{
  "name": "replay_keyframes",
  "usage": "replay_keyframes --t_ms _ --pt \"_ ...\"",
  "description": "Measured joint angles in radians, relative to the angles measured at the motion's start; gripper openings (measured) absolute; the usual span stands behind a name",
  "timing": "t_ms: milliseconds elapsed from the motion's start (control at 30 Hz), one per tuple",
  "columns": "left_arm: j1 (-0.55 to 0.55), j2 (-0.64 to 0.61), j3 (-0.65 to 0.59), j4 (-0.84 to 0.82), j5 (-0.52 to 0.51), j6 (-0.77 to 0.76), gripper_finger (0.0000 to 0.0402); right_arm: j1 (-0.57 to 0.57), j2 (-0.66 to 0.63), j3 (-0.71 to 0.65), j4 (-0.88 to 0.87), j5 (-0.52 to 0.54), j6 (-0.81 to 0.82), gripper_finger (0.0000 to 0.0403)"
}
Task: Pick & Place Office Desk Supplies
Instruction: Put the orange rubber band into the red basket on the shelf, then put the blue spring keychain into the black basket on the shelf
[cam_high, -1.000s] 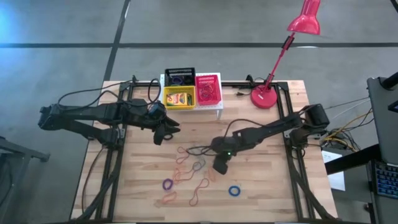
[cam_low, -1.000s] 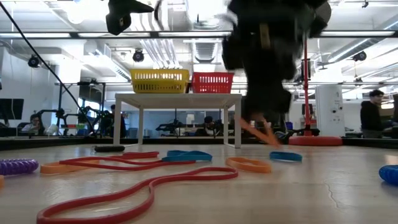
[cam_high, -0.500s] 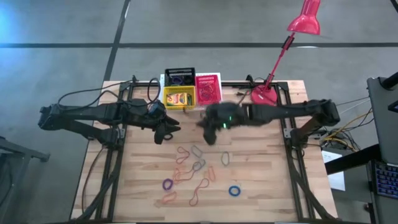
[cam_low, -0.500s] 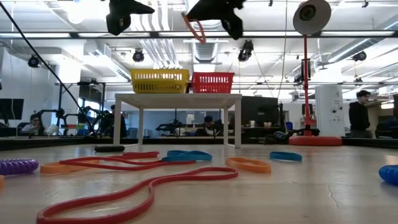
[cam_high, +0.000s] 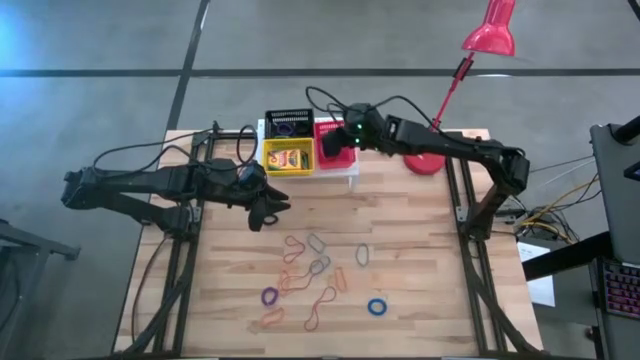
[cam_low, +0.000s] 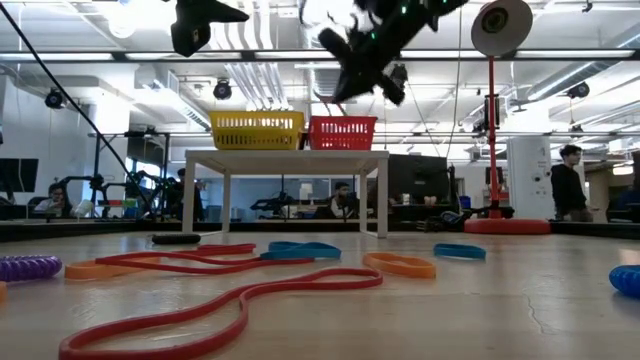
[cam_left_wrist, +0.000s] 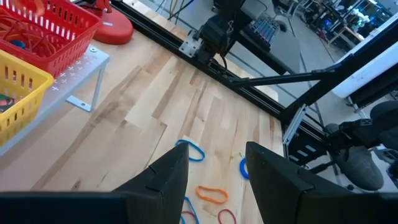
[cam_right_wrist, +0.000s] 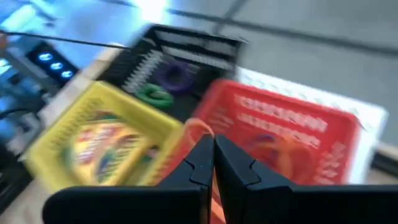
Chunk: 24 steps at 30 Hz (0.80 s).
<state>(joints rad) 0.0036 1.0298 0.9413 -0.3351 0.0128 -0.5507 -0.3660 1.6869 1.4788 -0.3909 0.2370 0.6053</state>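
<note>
My right gripper (cam_high: 337, 148) hangs over the red basket (cam_high: 345, 130) on the white stand (cam_high: 352, 173) and is shut on an orange rubber band (cam_right_wrist: 198, 130). Beside the red basket stand a yellow basket (cam_high: 288, 157) with a crayon box (cam_right_wrist: 106, 140) and a black basket (cam_high: 289, 124) with purple and green bands. Several loose rubber bands (cam_high: 318, 270) lie flat on the wooden table. My left gripper (cam_high: 268, 210) waits open above the table's left half, its fingers (cam_left_wrist: 168, 180) holding nothing. My right gripper pinches the orange rubber band between its two shut fingers (cam_right_wrist: 233, 168). A loop of the band (cam_right_wrist: 200, 129) sticks out past the fingertips. The fingers slant down from the table's right side toward the baskets. The band is lifted clear, above the red basket (cam_right_wrist: 292, 137).
A red desk lamp stands with its base (cam_high: 425, 157) at the far right, its arm leaning over the table's edge. A blue band (cam_high: 376, 307) and a purple band (cam_high: 269, 296) lie nearer the front edge. Bare wood lies between the stand and the bands.
My right gripper has risen from the bands in the table's middle and swung toward the far edge, ending over the red basket, turning as it went. It stayed shut, and the orange band went with it, lifted off the table.
</note>
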Motion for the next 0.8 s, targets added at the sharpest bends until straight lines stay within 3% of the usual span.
replay_keyframes --t_ms 200,433,800 --pt "0.0 0.0 0.0 0.001 -0.018 0.0 0.0165 -0.042 0.038 -0.006 -0.033 -0.08 0.057 0.0008" --pt "0.0 0.0 0.0 0.001 -0.024 0.0 0.0165 -0.065 0.063 0.0 -0.039 -0.078 0.095 0.0014" --pt "0.0 0.0 0.0 0.0 -0.025 -0.027 0.0165 -0.083 -0.013 0.0 -0.057 -0.104 0.07 0.0137"
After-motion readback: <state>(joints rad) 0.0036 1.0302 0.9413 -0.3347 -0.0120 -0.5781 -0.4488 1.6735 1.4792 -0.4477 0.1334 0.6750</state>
